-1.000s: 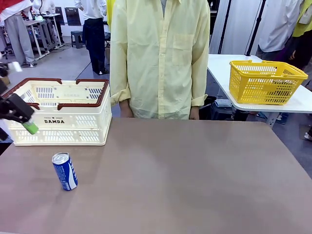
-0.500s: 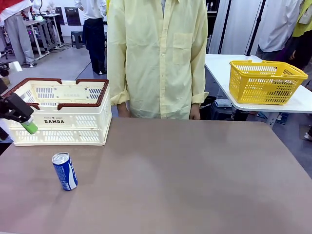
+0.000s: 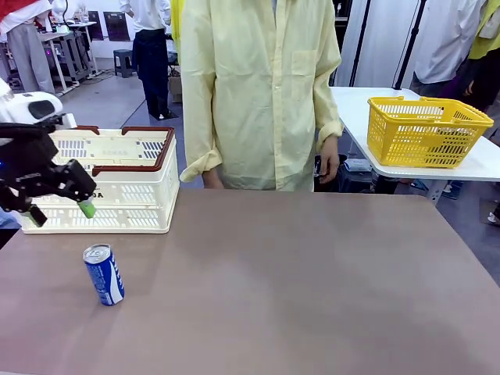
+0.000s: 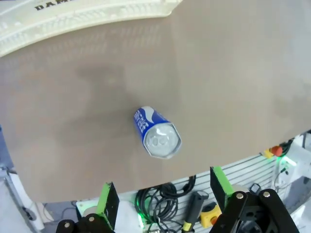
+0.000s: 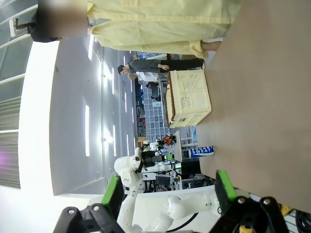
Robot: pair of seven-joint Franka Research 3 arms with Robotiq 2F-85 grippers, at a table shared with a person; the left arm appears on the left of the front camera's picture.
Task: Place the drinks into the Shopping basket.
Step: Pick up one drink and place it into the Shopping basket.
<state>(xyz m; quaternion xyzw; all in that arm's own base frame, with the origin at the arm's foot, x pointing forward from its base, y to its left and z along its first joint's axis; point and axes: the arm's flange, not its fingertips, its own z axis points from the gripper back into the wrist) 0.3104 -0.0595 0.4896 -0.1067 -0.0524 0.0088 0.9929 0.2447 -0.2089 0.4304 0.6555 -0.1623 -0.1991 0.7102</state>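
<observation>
A blue drink can (image 3: 104,274) stands upright on the brown table, near the front left. In the left wrist view the can (image 4: 156,133) sits below and ahead of my left gripper (image 4: 163,191), which is open and holds nothing. In the front view the left gripper (image 3: 61,212) hovers in front of the Shopping basket (image 3: 133,191), a cream slotted crate with a dark red rim, above and left of the can. My right gripper (image 5: 167,191) is open and empty. The right wrist view also takes in the Shopping basket (image 5: 187,99) and the blue can (image 5: 201,151), both far off.
A person in a pale yellow shirt (image 3: 258,94) stands at the table's far edge, hands hanging down. A yellow mesh basket (image 3: 426,129) sits on a white side table at the back right. The brown table (image 3: 312,281) stretches bare to the right of the can.
My left gripper has swung right and a little forward, from the picture's left edge to just in front of the basket. The person has shifted slightly. The can has not moved.
</observation>
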